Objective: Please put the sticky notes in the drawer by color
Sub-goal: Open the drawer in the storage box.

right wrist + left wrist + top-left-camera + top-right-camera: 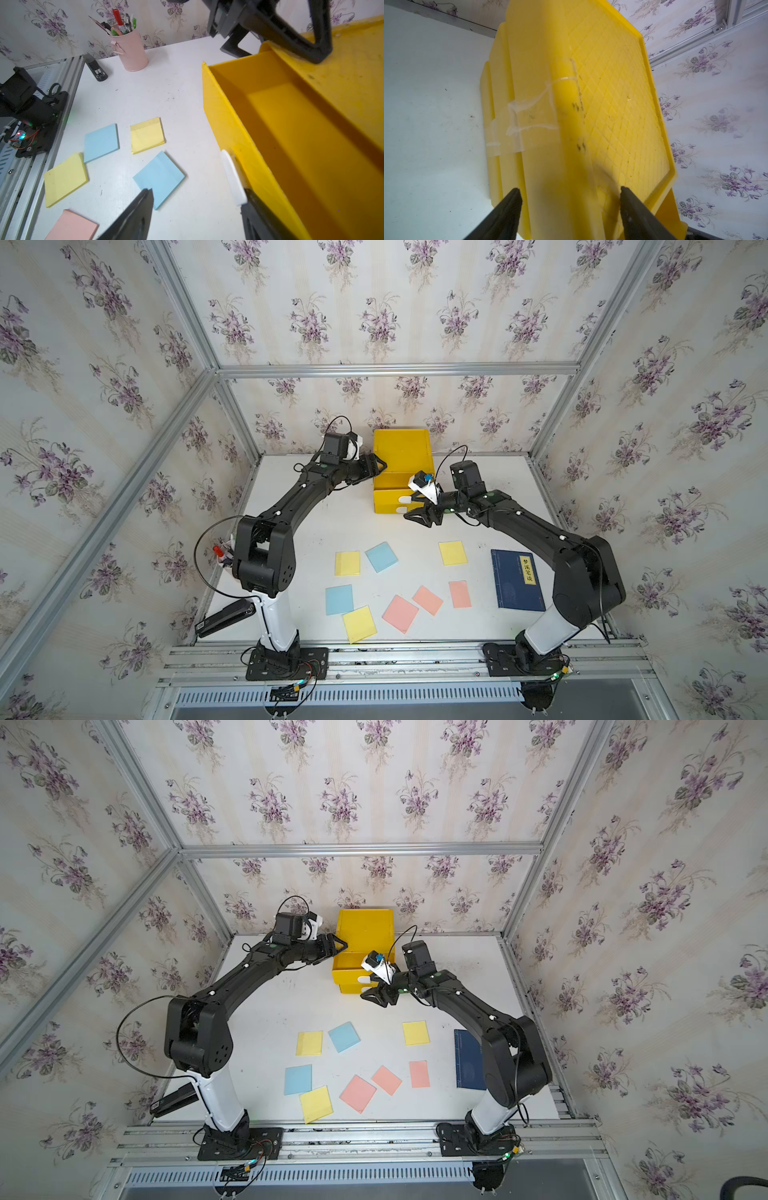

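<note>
Eight sticky notes point(381, 556) lie on the counter point(324, 522) before the yellow chest point(401, 448), top drawer point(291, 128) pulled out, while the left gripper point(379, 465), part-open, straddles the chest's top edge and the right gripper point(197, 190), part-open and empty, sits beside the drawer's tab point(232, 176).

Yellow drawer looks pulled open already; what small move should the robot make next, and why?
Probably the right gripper should keep pulling the white tab toward the front to open the top drawer further. The top drawer stands part open and empty, the gripper's jaws are open and hold nothing, and all eight notes lie on the table.
</note>
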